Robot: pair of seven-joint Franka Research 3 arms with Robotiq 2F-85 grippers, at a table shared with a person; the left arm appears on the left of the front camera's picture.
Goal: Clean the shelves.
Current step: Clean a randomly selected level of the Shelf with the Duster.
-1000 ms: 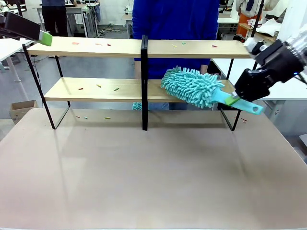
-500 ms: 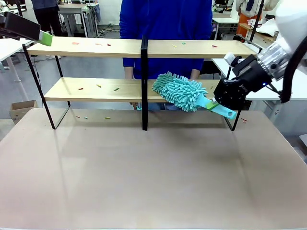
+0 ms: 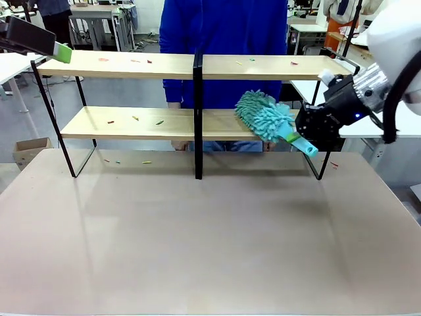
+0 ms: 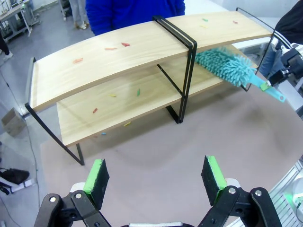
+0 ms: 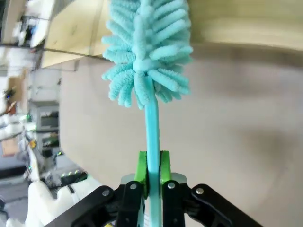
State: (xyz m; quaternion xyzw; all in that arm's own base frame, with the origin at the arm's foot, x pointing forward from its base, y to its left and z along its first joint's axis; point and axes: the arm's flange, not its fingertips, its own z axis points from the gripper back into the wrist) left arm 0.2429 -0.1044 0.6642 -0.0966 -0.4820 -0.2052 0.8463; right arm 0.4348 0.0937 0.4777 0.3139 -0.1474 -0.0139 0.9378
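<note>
the shelves (image 3: 131, 123) are set at the far side of the bench (image 3: 210, 243); a duster (image 3: 263, 116) is held over the lower board's right half.

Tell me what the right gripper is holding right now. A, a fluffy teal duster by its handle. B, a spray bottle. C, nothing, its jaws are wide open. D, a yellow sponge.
A: the right gripper is shut on the thin handle of the teal duster, whose fluffy head reaches in over the lower board of the shelves.
</note>
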